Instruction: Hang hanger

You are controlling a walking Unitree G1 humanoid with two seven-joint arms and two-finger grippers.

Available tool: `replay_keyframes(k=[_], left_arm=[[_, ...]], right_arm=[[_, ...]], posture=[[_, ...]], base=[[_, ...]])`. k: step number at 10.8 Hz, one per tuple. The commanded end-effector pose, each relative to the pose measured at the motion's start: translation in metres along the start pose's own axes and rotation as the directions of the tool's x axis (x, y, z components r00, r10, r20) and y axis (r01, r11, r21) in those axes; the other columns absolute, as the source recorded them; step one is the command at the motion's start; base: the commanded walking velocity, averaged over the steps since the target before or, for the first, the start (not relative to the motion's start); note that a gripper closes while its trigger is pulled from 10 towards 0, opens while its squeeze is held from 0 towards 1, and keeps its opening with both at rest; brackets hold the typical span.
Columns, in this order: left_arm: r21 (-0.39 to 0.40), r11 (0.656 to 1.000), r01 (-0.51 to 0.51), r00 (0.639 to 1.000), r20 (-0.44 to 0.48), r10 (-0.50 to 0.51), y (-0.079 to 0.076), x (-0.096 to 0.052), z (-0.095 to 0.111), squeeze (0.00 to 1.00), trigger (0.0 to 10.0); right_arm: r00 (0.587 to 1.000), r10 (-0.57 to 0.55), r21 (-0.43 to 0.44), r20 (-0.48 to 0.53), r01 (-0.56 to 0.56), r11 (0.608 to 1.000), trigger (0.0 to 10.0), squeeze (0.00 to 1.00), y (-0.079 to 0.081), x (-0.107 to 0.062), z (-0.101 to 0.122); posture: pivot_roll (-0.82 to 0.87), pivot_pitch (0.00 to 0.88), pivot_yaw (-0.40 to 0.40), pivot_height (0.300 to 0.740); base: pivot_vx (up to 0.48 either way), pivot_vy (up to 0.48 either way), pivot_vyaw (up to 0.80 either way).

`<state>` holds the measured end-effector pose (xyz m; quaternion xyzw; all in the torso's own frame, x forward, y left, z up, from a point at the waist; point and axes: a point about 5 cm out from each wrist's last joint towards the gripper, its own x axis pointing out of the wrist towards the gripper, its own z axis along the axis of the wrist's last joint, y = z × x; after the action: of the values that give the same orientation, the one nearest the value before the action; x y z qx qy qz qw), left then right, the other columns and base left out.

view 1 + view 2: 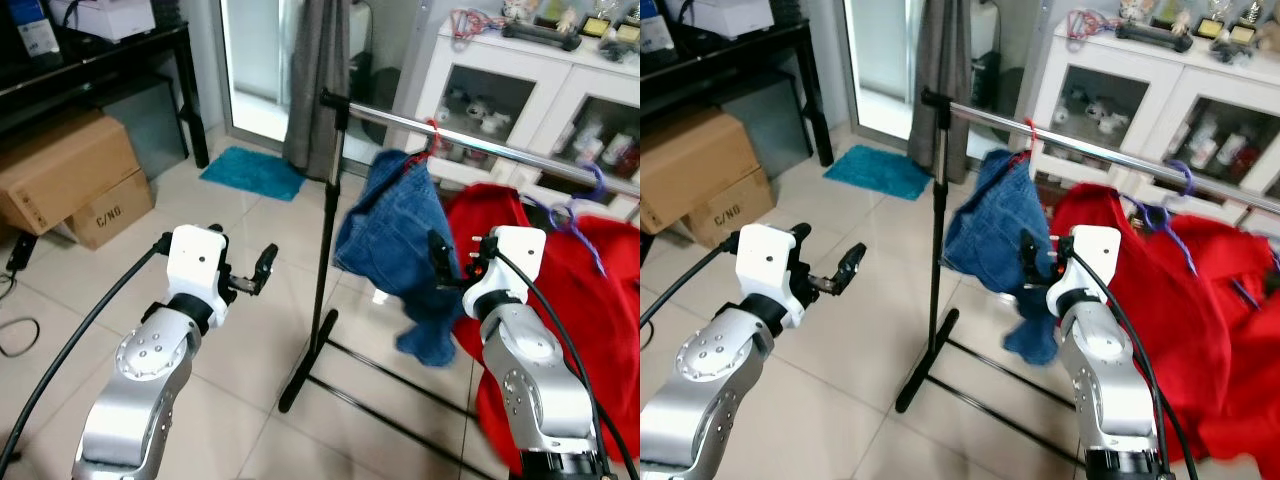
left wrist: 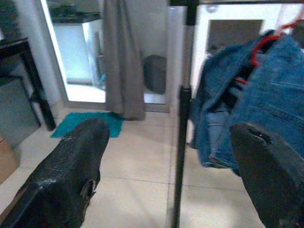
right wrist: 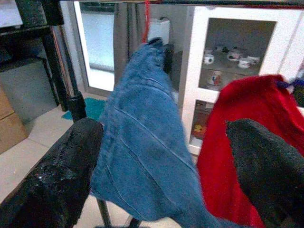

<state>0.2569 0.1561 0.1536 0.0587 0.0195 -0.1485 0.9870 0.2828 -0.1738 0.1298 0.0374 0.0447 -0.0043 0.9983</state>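
Note:
A silver rail [image 1: 480,145] on a black pole [image 1: 325,250] carries a blue denim garment [image 1: 395,225] on a red hanger [image 1: 432,135]. Further right on the rail, a red garment [image 1: 570,300] hangs on a purple hanger [image 1: 590,190]. My right gripper [image 1: 440,258] is open and empty, close in front of the denim [image 3: 142,142], with the red cloth [image 3: 232,133] beside it. My left gripper [image 1: 262,268] is open and empty, left of the pole [image 2: 180,142] at about mid height.
Cardboard boxes [image 1: 60,175] and a black table [image 1: 100,60] stand at the left. A teal mat [image 1: 252,172] lies before a grey curtain [image 1: 318,80]. A white glass-front cabinet [image 1: 540,90] is behind the rack. The rack's black base bars [image 1: 380,400] cross the tiled floor.

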Motion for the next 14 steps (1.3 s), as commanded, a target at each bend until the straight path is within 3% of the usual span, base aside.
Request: replay_keyframes(k=[1, 5, 8, 10, 12, 13, 14], left_arm=[[0.000, 1.000, 0.002, 1.000, -0.007, -0.002, 0.001, 0.001, -0.001, 1.00, 10.0], [0.032, 0.998, 0.049, 0.999, -0.021, -0.048, 0.000, 0.001, -0.002, 1.00, 10.0], [0.022, 0.973, 0.230, 0.973, -0.029, -0.230, -0.013, -0.005, -0.003, 1.00, 10.0], [0.013, 0.898, 0.439, 0.898, -0.047, -0.438, -0.029, -0.015, -0.003, 1.00, 10.0], [-0.011, 0.847, 0.531, 0.845, -0.062, -0.531, -0.032, -0.021, -0.004, 1.00, 10.0], [-0.072, 0.766, 0.639, 0.761, -0.080, -0.643, -0.038, -0.028, -0.005, 1.00, 10.0], [-0.078, 0.725, 0.684, 0.717, -0.108, -0.688, -0.041, -0.031, -0.008, 1.00, 10.0]], right_arm=[[1.000, -0.002, -0.006, 0.004, 0.002, 1.000, 10.0, 1.00, 0.001, 0.004, 0.003], [0.996, -0.090, -0.017, -0.017, 0.090, 0.996, 10.0, 1.00, -0.007, 0.005, 0.004], [0.989, -0.145, 0.009, -0.026, 0.145, 0.989, 10.0, 1.00, -0.021, 0.001, 0.007], [0.987, -0.159, 0.016, -0.024, 0.159, 0.987, 10.0, 1.00, -0.024, 0.004, 0.014], [0.994, -0.103, 0.022, -0.030, 0.104, 0.994, 10.0, 1.00, -0.028, 0.008, 0.020], [0.997, 0.062, 0.025, -0.053, -0.061, 0.998, 10.0, 0.51, -0.019, 0.015, 0.023], [0.996, 0.071, 0.016, -0.059, -0.070, 0.997, 10.0, 0.00, -0.020, 0.022, 0.022]], posture=[[0.24, 0.000, -0.056, 0.740], [0.24, 0.000, -0.053, 0.740], [0.23, 0.000, -0.049, 0.740], [0.22, 0.000, -0.052, 0.740], [0.22, 0.000, -0.056, 0.740], [0.22, 0.000, -0.054, 0.740], [0.22, 0.000, -0.051, 0.740]], base=[[0.352, 0.000, 0.80], [0.355, 0.000, 0.14], [0.000, 0.000, 0.00], [0.000, 0.000, 0.00], [0.000, 0.000, 0.00], [0.000, 0.000, 0.00], [0.000, 0.000, 0.00]])
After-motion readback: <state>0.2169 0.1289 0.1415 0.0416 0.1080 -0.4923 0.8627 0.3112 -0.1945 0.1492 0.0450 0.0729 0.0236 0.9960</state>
